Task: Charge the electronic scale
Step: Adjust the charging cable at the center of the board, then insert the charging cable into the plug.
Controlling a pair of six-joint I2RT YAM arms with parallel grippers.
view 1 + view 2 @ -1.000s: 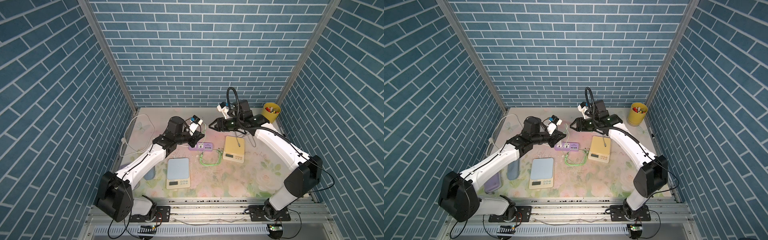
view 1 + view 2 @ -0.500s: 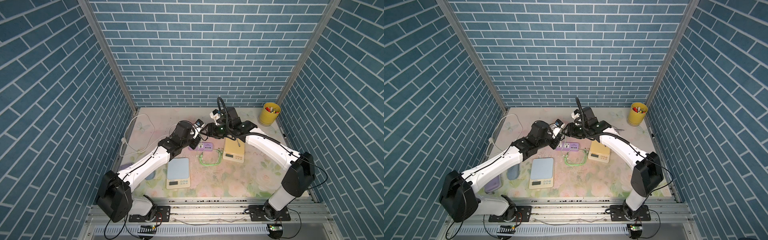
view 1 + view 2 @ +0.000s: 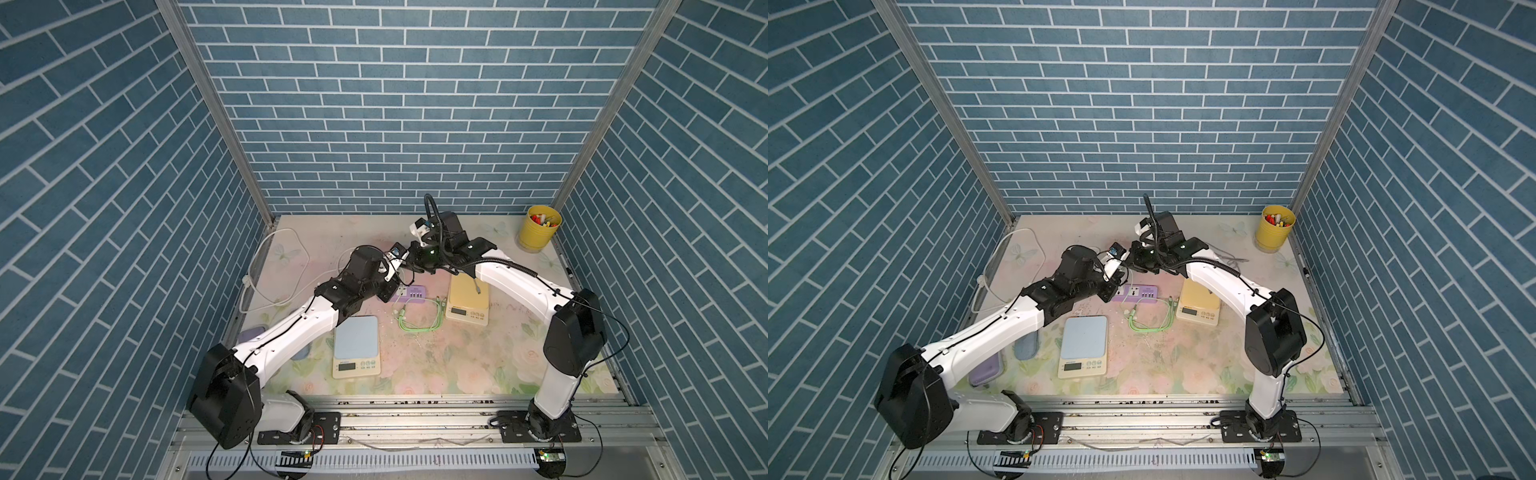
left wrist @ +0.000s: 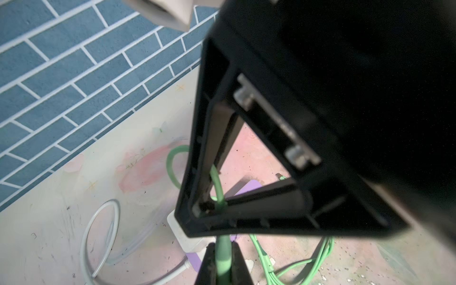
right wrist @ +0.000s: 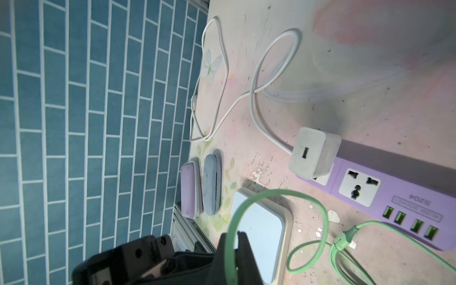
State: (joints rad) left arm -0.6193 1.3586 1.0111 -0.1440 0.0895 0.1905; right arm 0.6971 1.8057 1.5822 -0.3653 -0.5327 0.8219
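Note:
Two electronic scales lie on the flowered mat: a blue-topped one point(image 3: 356, 347) point(image 3: 1084, 340) point(image 5: 259, 227) and a yellow-topped one point(image 3: 467, 305) point(image 3: 1198, 305). A green cable point(image 3: 419, 328) point(image 3: 1148, 324) is coiled between them. Both grippers meet tip to tip above the purple power strip point(image 3: 411, 293) point(image 3: 1138, 293). My left gripper point(image 3: 395, 271) point(image 4: 223, 246) is shut on the thick end of the green cable point(image 4: 223, 261). My right gripper point(image 3: 409, 265) point(image 5: 233, 237) is shut on the same green cable point(image 5: 320, 212) a little further along.
A white adapter point(image 5: 313, 153) sits plugged into the power strip point(image 5: 394, 187), its white cord point(image 5: 259, 81) looping towards the left wall. A purple case point(image 5: 188, 190) and a blue-grey case point(image 5: 211, 183) lie near the front left edge. A yellow cup point(image 3: 538, 228) stands back right.
My right arm swung left from above the yellow scale to meet the left gripper, and its jaws closed on the green cable. The left gripper shifted slightly left, still holding the cable end.

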